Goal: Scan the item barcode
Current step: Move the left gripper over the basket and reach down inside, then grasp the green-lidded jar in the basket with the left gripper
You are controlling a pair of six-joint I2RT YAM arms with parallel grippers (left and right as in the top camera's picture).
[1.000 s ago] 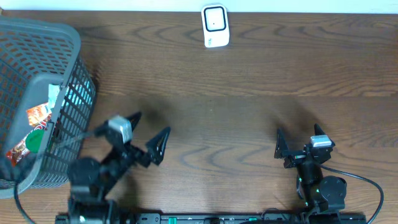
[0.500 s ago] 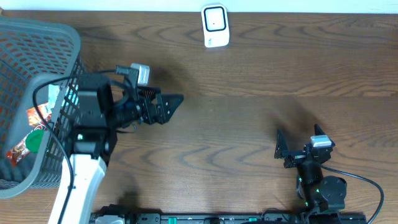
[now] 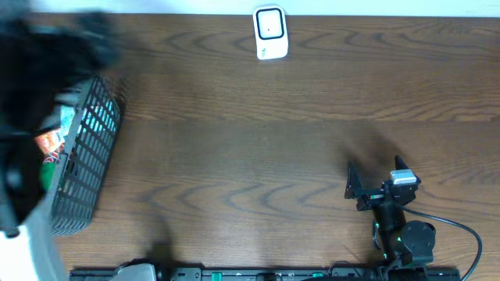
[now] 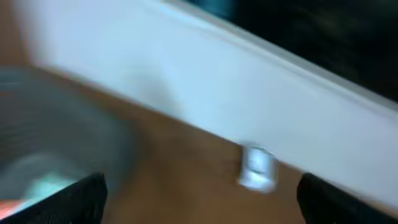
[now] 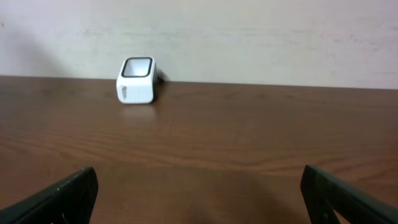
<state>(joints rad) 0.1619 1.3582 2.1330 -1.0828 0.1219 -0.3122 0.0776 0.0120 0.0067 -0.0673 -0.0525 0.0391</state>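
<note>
Two claws both stand wide open with nothing between their fingers. Nearest, the right claw [image 3: 375, 176] sits low by the near right edge of the desk [image 3: 258, 156], pointing toward the far wall. Farther back on the left, a grey mesh basket [image 3: 86, 164] holds an orange packet [image 3: 48, 142]. The packet's heading and long axis cannot be told through the mesh. The left arm [image 3: 31, 86] is a dark blur over the basket, and its wrist view shows the left claw [image 4: 202, 199] spread and empty. Farthest, the white scanner [image 3: 270, 33] stands by the wall at centre. Its longer side runs near to far and its dark window faces up.
</note>
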